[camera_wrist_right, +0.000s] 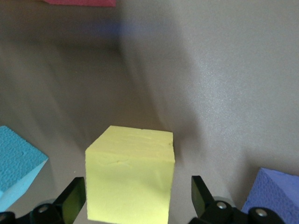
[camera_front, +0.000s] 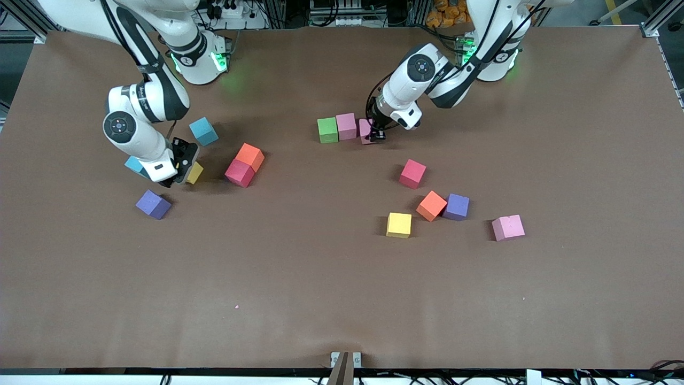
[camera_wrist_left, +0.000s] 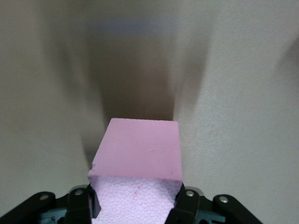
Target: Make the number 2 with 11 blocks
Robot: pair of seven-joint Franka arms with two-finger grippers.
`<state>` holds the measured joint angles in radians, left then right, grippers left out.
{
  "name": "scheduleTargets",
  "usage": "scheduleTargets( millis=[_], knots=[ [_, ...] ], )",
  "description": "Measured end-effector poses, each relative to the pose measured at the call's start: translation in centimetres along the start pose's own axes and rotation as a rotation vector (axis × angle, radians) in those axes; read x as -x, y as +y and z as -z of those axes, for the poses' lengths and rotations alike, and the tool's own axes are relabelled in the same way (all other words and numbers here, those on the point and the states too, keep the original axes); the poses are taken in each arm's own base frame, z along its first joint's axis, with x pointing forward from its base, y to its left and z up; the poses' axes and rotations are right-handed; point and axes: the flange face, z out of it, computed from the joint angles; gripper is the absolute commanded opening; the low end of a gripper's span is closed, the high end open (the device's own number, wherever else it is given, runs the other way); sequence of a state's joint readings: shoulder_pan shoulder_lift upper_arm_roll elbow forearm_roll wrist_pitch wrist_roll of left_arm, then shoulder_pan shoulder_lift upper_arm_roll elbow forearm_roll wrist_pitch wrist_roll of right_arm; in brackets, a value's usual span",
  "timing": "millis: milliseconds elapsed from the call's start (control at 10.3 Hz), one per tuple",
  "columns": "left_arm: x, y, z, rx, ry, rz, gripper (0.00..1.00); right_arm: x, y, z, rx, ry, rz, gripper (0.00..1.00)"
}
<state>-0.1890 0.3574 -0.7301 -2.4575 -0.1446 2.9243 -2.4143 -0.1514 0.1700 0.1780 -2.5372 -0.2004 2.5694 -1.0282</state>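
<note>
Holding a pink cube (camera_wrist_left: 140,154) in shut jaws, left gripper (camera_front: 377,133) sets it beside pink-and-green row (camera_front: 336,128). Right gripper (camera_front: 184,163) straddles yellow cube (camera_wrist_right: 128,179), jaws wide, nothing gripped. Risk: releasing crooked nudges the row apart.

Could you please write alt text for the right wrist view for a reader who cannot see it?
A yellow foam cube sits on the brown table between the right gripper's open black fingers. A light-blue cube, a purple cube and a red cube's edge show at the margins.
</note>
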Motion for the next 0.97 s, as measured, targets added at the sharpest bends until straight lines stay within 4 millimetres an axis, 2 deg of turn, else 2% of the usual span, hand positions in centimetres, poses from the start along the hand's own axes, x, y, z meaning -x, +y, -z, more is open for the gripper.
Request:
scheduleTargets(
  millis=[194,582,776,970],
  knots=[
    [0.3,-0.6,-0.1,0.009,-0.012,-0.012,0.0,-0.2,0.0,-0.8,0.003,0.01,0.003,1.0],
    [0.7,-2.3,-0.8,-0.001,-0.01,-0.041,0.0,-0.3,-0.2,-1.4,-0.009,0.009,0.006,0.69],
    [0.1,-2.5,-1.3,-0.006,-0.01,-0.036,0.0,-0.3,-0.2,-1.4,-0.01,0.009,0.006,0.6],
    [-0.1,-2.7,-1.7,-0.016,-0.006,-0.032,0.0,-0.3,-0.2,-1.4,-0.008,0.01,0.006,0.4]
  ],
)
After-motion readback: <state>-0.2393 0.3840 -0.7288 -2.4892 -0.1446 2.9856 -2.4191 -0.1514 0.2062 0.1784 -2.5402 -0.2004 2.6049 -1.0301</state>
